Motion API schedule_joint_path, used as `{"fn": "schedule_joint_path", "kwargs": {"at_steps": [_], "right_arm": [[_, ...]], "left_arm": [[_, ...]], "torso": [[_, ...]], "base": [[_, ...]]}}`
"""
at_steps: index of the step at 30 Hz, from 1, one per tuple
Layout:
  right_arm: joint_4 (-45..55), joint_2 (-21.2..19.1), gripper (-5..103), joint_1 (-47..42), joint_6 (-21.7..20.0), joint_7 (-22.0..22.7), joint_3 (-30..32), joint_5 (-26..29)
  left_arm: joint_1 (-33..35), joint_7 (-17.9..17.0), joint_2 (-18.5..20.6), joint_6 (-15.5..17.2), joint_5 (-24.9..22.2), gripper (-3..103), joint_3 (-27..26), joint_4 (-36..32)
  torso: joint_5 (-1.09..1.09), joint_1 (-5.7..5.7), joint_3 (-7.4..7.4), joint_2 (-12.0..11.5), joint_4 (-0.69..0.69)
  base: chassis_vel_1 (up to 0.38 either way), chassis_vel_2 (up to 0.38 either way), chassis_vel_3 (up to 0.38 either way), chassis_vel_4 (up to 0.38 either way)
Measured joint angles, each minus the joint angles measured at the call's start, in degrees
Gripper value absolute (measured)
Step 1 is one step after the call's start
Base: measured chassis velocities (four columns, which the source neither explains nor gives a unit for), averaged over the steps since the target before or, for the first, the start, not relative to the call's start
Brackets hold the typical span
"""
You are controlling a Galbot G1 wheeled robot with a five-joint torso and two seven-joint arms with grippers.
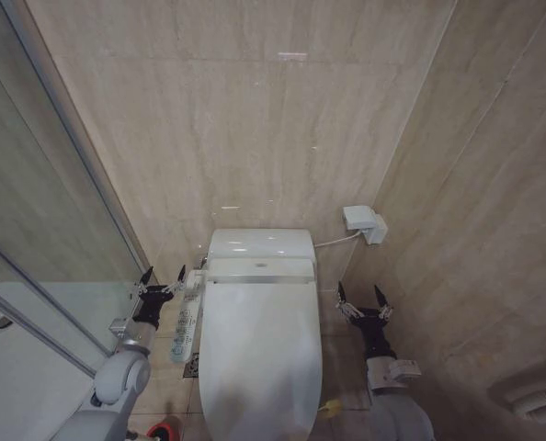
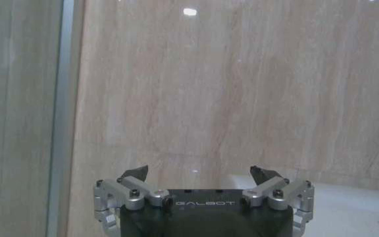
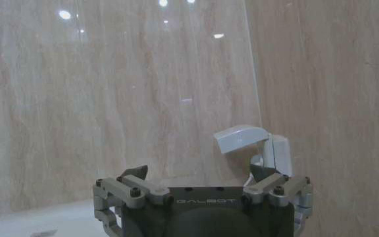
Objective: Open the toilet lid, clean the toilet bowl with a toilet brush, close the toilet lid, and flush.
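Standing closed, the toilet lid lies flat over the toilet bowl, which it covers from the head view; the glossy white oval runs from the tank toward the camera. A yellow loop shows at the lid's near right edge, by the floor tiles. Beside the toilet's left flank a side control panel runs along the seat. At the lower edge of the head view, left of the toilet and by the left arm, a small red round holder sits on the floor; the toilet brush itself cannot be made out.

Left hand hovers left of the tank, between the glass shower partition and the toilet, fingers spread apart and gripping nothing. In the left wrist view the same hand faces the beige tiled wall, with the partition frame alongside.

Right hand hovers right of the toilet, near the side wall, fingers likewise spread and empty. In the right wrist view this hand points toward a white wall-mounted box, which the head view places on the side wall with a hose leading to the tank.
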Motion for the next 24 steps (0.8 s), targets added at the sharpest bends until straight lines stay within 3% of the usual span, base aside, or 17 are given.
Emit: {"fn": "schedule_joint_path", "kwargs": {"at_steps": [3, 8, 24], "right_arm": [[0.0, 0.0, 100, 0.0, 0.0, 0.0, 0.0, 0.0], [0.0, 0.0, 100, 0.0, 0.0, 0.0, 0.0, 0.0], [0.0, 0.0, 100, 0.0, 0.0, 0.0, 0.0, 0.0]], "left_arm": [[1.1, 0.1, -0.5, 0.0, 0.3, 100, -0.5, -0.7], [3.3, -1.0, -1.1, 2.2, 5.3, 100, -1.2, -2.2], [5.9, -1.5, -1.2, 3.6, 5.1, 100, -1.8, -4.6]], "torso": [[-0.01, 0.00, 0.00, 0.0, 0.00], [0.00, 0.00, 0.00, 0.0, 0.00], [-0.01, 0.00, 0.00, 0.0, -0.01]], "base": [[0.000, 0.000, 0.000, 0.000], [0.000, 0.000, 0.000, 0.000], [0.000, 0.000, 0.000, 0.000]]}}
